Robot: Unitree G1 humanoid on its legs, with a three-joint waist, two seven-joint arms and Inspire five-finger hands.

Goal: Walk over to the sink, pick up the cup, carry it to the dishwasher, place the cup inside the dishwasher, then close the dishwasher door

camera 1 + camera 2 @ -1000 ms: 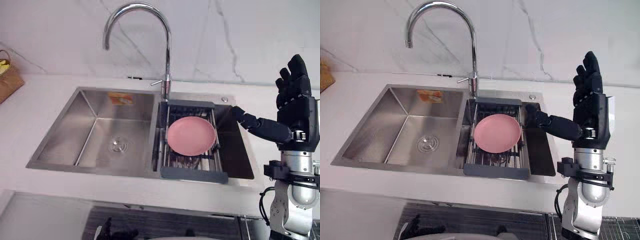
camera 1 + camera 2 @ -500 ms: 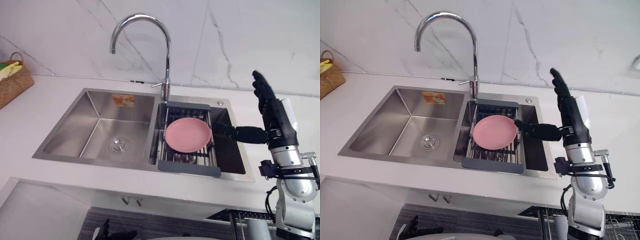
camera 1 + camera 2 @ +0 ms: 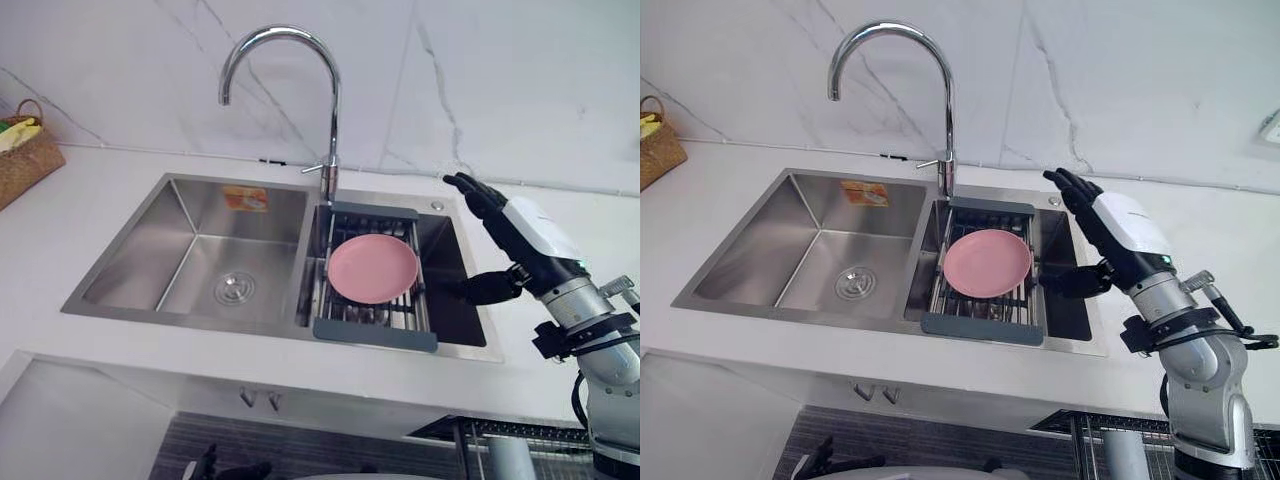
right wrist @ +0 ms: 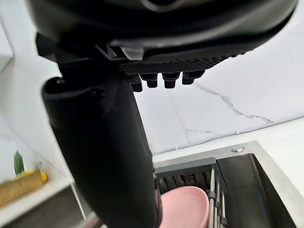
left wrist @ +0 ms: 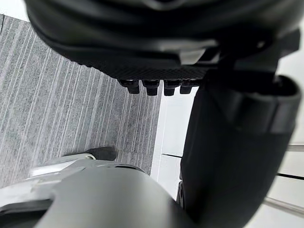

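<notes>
Your right hand hangs over the right end of the 2-basin steel sink, at 3 o'clock from the pink plate. It is released. Its fingers are straight and point toward 11 o'clock above the sink's back corner. Its thumb reaches toward 9 o'clock over the dark open strip of the right basin. The thumb's tip is just beside the drainer rack; whether it touches the rack cannot be told. This hand grasps nothing.

The plate lies flat on that rack, which spans the right basin. The curved tap rises at 12 o'clock from the rack, between the 2 basins, in front of the marble wall. At 9 o'clock, well apart from the sink, a wicker basket stands on the white worktop.

Your left hand hangs low over the grey striped floor, relaxed and carrying nothing.

You cannot tell from these views where the cup is; something dark sits under the rack below the plate, too hidden to name.
</notes>
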